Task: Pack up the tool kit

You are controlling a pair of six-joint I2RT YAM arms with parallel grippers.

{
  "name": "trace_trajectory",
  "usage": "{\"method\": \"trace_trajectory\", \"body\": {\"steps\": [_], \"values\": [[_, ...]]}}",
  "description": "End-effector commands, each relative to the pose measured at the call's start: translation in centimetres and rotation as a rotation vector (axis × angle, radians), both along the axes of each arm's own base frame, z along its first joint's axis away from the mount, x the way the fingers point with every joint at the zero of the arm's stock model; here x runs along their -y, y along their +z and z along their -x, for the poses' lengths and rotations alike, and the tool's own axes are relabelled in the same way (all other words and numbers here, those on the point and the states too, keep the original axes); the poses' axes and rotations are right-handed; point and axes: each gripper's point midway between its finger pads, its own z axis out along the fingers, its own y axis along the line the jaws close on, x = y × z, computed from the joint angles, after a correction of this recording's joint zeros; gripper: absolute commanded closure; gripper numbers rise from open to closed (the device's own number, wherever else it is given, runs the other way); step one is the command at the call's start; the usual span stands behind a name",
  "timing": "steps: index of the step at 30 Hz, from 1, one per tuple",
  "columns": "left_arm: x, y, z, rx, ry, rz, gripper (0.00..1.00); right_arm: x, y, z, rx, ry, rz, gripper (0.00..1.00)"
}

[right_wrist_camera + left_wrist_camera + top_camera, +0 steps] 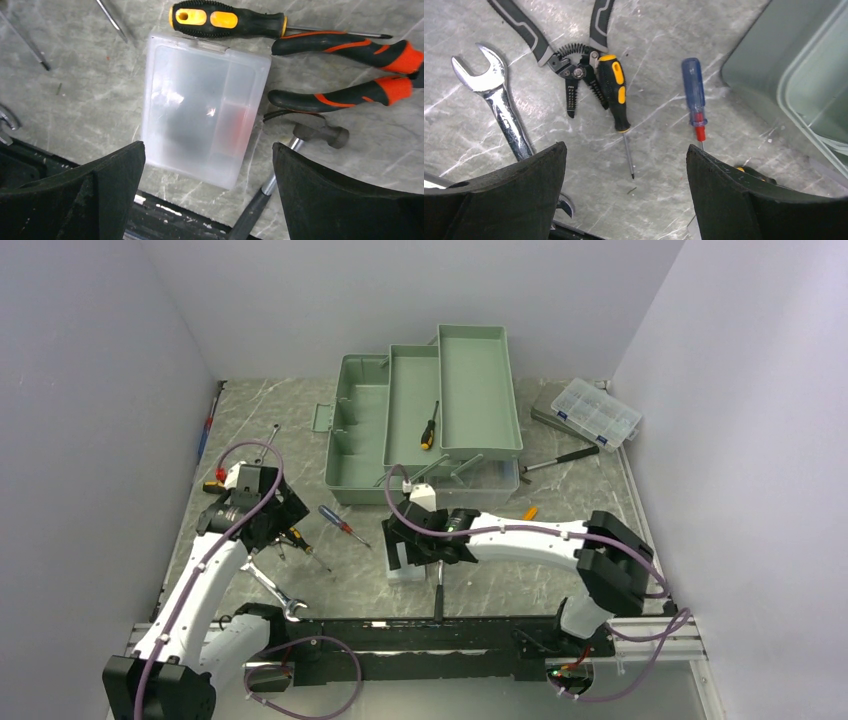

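The tool kit (425,415) stands open at the back centre, a sage-green box with its trays folded out; a yellow-and-black screwdriver (429,426) lies in the middle tray. Its corner (794,65) shows in the left wrist view. My left gripper (625,150) hangs open and empty over the table, above the tip of a yellow-and-black screwdriver (616,95) and beside a blue-and-red screwdriver (694,95). My right gripper (208,150) is open and empty over the near edge of a small translucent case (202,107).
A wrench (499,100) and spring-handled pliers (569,65) lie near the left gripper. Around the case lie a screwdriver (227,20), red-and-black pliers (350,70) and a hammer (305,137). A clear organizer (597,412) sits back right.
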Motion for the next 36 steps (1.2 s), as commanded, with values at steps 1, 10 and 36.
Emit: {"method": "trace_trajectory", "body": {"steps": [1, 10, 36], "values": [[-0.3, -0.3, 0.1, 0.014, 0.052, 0.031, 0.10, -2.0, -0.5, -0.9, -0.011, -0.053, -0.037, 0.00], [-0.9, -0.7, 0.0, 0.015, 0.073, 0.008, 0.10, -2.8, -1.6, -1.4, -0.021, -0.107, 0.013, 0.00], [-0.6, -9.3, -2.9, -0.241, 0.214, 0.018, 0.27, -2.6, -1.8, -1.0, -0.004, -0.033, 0.001, 0.26]]}}
